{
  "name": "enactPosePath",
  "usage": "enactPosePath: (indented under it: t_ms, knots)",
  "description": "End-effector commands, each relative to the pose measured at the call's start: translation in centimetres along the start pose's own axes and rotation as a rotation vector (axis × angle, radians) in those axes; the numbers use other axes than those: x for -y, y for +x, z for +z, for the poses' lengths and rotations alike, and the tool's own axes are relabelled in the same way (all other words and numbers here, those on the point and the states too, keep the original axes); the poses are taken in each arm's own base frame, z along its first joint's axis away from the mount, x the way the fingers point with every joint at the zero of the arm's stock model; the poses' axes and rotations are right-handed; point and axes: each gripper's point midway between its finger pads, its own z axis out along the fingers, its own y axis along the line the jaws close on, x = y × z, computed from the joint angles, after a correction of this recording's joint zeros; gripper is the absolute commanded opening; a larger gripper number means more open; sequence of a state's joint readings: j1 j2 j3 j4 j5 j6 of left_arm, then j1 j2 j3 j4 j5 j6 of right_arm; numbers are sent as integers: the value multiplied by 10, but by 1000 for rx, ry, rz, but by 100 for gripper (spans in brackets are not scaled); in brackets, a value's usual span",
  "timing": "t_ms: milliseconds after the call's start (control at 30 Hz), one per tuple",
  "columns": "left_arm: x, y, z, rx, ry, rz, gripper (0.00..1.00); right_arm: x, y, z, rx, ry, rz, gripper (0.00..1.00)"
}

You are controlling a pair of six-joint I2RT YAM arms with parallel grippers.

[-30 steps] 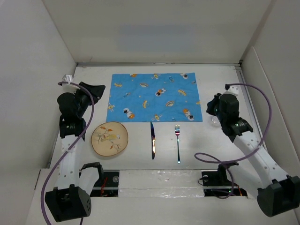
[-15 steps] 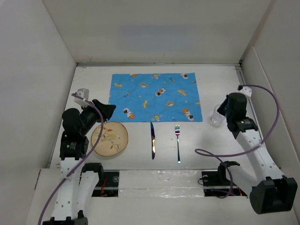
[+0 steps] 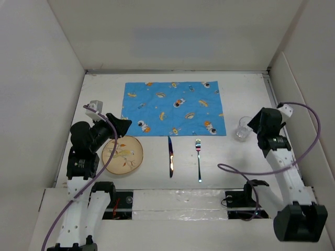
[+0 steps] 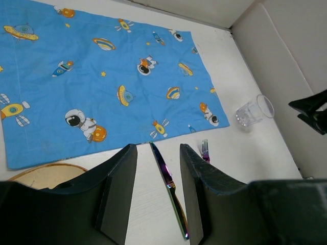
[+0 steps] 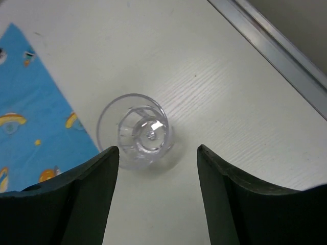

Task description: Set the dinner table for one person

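Note:
On the white dinner table (image 3: 104,89) lies a blue cartoon placemat (image 3: 172,108). In front of it, apart from the mat, are a round patterned plate (image 3: 123,155), an iridescent knife (image 3: 170,156) and a fork (image 3: 199,157). A clear glass (image 3: 242,128) stands upright just off the mat's right edge. My right gripper (image 5: 158,150) is open, just to the right of the glass (image 5: 138,130) and not touching it. My left gripper (image 4: 158,153) hovers open and empty above the plate's far edge. Between its fingers I see the knife (image 4: 168,189) lying on the table.
Upright white panels close in the table on the left, back and right. A metal rail (image 5: 276,46) runs along the right wall near the glass. Both arm bases and their purple cables (image 3: 293,157) sit at the near edge.
My right gripper opened and drew back to the right. The left arm swung from the back left toward the plate, and its jaws widened.

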State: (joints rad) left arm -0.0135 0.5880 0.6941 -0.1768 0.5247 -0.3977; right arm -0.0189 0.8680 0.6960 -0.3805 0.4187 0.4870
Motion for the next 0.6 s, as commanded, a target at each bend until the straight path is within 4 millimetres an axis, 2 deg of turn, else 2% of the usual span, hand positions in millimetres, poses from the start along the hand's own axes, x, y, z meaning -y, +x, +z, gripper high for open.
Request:
enactPosePath:
  t_ms: [0,67,100,200,300,367,467,500,567]
  knots:
    - [9,-4,0,14,51,37,36,-9,0,26,-51,12,-19,68]
    - [7,-5,-1,19,35,37,36,-17,1,35,-72,-1,-25,67]
    - [7,-5,-1,19,35,37,36,-15,9,42,-94,18,-30,67]
    - [9,-6,-2,22,41,40,36,-11,16,54,-104,49,-17,64]
    - [8,-5,-1,16,38,35,36,-6,15,63,-104,75,14,60]
    - [8,-5,-1,19,40,36,36,-2,17,75,-104,90,32,47]
    - [7,-4,-1,16,35,36,35,3,20,84,-106,114,36,35]
    - [6,-5,-1,18,30,36,36,4,16,86,-114,117,50,21]
    - [6,-5,-2,20,27,36,35,5,15,89,-110,129,48,5]
